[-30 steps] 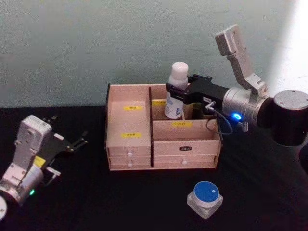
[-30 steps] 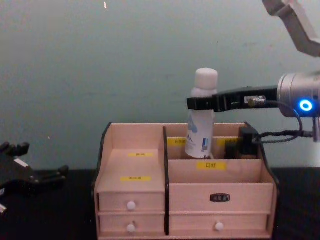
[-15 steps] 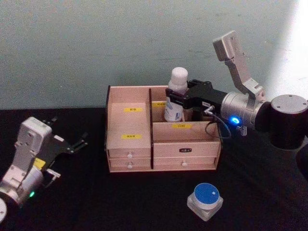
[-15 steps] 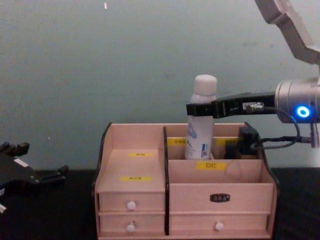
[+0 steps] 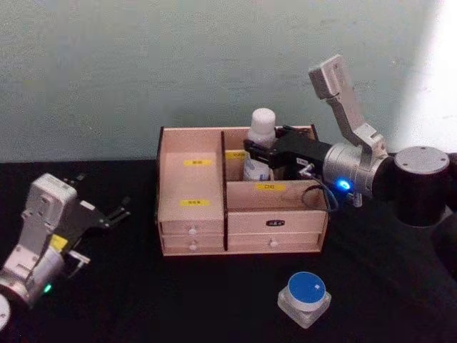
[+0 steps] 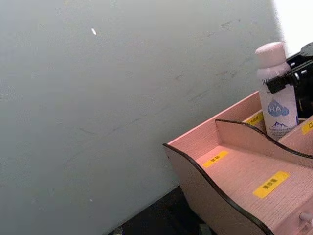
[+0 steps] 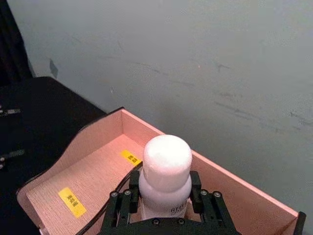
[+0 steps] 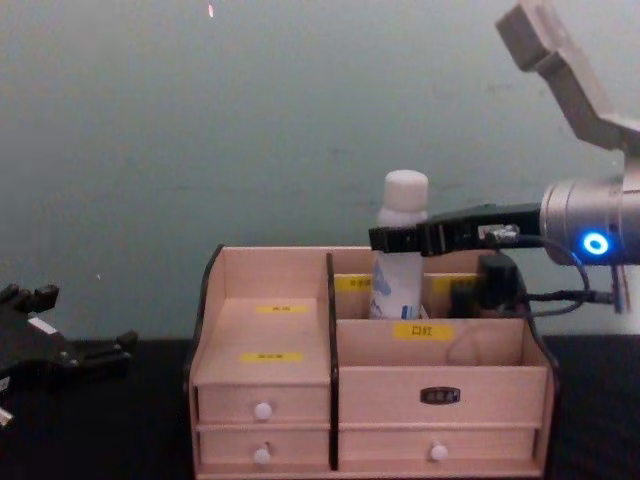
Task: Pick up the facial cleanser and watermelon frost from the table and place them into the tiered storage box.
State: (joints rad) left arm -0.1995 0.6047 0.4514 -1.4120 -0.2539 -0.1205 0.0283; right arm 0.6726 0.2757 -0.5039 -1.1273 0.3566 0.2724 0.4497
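Left wrist view: right hand [image 6: 282,81] grips facial cleanser [image 6: 278,105] printed "HA".

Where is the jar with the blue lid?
In the head view, the watermelon frost sits on the table on the robot's right, in front of the tiered storage box.

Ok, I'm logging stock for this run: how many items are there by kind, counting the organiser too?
bottle: 1
jar: 1
box: 1
Total: 3
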